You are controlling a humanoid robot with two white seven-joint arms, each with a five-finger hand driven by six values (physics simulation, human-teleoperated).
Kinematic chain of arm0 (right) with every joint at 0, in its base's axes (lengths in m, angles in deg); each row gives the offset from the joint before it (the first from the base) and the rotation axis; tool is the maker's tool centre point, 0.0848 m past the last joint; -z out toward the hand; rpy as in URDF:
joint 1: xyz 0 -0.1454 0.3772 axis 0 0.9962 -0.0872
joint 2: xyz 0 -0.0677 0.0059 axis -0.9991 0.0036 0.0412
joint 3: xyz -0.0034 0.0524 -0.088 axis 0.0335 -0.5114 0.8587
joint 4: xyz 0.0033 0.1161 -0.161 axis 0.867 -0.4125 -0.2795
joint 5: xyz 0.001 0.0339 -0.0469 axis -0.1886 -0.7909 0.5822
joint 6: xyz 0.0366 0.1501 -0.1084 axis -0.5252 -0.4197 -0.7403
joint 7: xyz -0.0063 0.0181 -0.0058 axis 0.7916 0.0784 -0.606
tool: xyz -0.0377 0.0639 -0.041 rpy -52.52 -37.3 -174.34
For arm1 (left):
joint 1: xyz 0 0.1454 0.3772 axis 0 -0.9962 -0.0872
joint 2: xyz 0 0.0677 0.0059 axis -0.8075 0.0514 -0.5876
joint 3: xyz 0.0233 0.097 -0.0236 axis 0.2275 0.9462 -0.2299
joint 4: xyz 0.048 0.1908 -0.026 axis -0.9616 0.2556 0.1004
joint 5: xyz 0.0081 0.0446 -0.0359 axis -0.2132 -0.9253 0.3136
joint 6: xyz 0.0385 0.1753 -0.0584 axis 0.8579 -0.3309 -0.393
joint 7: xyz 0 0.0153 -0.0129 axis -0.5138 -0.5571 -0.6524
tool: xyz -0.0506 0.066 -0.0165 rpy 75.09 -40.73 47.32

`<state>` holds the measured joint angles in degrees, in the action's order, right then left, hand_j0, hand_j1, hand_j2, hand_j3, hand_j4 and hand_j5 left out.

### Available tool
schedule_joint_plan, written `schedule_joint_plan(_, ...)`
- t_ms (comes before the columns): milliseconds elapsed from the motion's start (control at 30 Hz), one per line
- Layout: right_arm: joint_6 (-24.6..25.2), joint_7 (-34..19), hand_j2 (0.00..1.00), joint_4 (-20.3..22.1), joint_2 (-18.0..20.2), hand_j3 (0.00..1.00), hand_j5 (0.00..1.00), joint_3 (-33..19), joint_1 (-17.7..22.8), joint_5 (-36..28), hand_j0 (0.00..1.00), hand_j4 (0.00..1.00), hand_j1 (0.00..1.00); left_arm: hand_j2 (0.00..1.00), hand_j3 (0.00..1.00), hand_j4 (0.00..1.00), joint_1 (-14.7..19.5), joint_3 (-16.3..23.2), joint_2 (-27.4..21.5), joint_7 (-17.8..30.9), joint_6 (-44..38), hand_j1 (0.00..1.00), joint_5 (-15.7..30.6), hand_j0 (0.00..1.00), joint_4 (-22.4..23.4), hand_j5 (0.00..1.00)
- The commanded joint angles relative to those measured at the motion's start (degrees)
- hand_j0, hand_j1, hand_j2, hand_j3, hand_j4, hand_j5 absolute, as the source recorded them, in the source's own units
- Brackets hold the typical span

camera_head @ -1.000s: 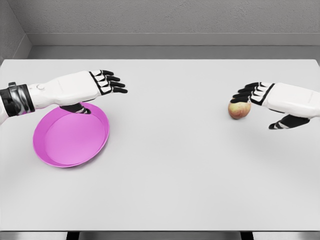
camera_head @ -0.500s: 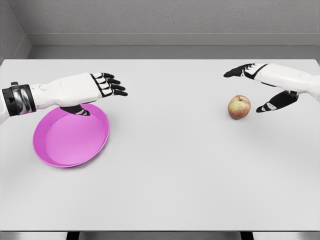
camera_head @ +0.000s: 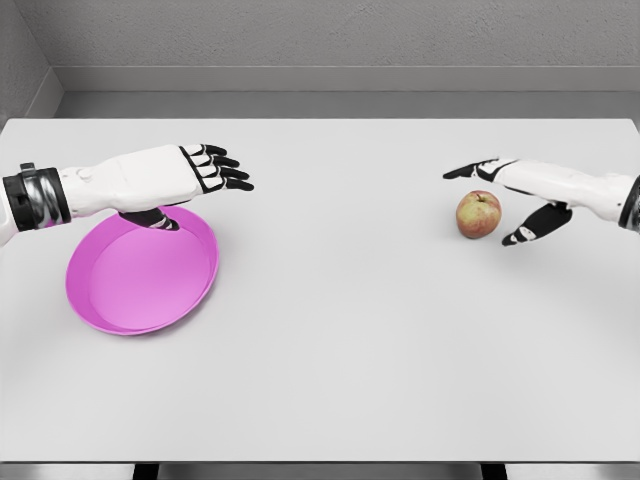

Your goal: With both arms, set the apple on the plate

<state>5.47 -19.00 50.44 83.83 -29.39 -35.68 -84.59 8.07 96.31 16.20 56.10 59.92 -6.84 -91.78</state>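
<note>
While untouched, apple (camera_head: 479, 213) sits between spread fingers (camera_head: 468, 170).

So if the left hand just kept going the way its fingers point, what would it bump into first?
Probably the right hand's fingers: the left hand points right across bare table. The apple sits lower in the picture, likely off that line, though depth is unclear.

Plate (camera_head: 140, 275) lies left on the table (camera_head: 330, 350); apple (camera_head: 479, 214) right

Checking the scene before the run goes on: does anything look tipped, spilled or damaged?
Nothing stands out. The apple sits whole on the table beside the open right hand; the pink plate lies flat under the left hand.
</note>
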Motion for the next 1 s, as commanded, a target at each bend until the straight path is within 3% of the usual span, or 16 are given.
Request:
schedule_joint_plan(0,0.0,0.0,1.00,-1.9,-1.0,1.00,1.00,0.7,0.0,2.0,1.00,1.00,1.00,1.00,1.00,1.00,0.0,-0.1,0.0,0.0,-0.1,1.00,0.4,1.00,0.0,1.00)
schedule_joint_plan(233,0.0,0.0,1.00,-5.5,-3.0,1.00,1.00,0.8,-1.8,2.9,1.00,1.00,1.00,1.00,1.00,1.00,0.0,-0.1,0.0,0.0,-0.1,1.00,0.4,1.00,0.0,1.00)
schedule_joint_plan(367,0.0,0.0,1.00,-8.8,-6.0,1.00,1.00,0.9,-2.6,5.3,1.00,1.00,1.00,1.00,1.00,1.00,0.0,-0.1,0.0,0.0,-0.1,1.00,0.4,1.00,0.0,1.00)
schedule_joint_plan(733,-0.1,0.0,1.00,-11.0,-6.2,1.00,1.00,2.0,-3.2,6.5,1.00,1.00,1.00,1.00,1.00,1.00,0.0,-0.1,0.0,0.0,-0.1,1.00,0.4,1.00,0.1,1.00)
schedule_joint_plan(967,-0.9,0.0,1.00,-14.5,-7.0,1.00,1.00,2.2,-4.0,7.5,1.00,1.00,1.00,1.00,1.00,1.00,0.0,-0.1,0.0,0.0,-0.1,1.00,0.4,1.00,0.1,1.00)
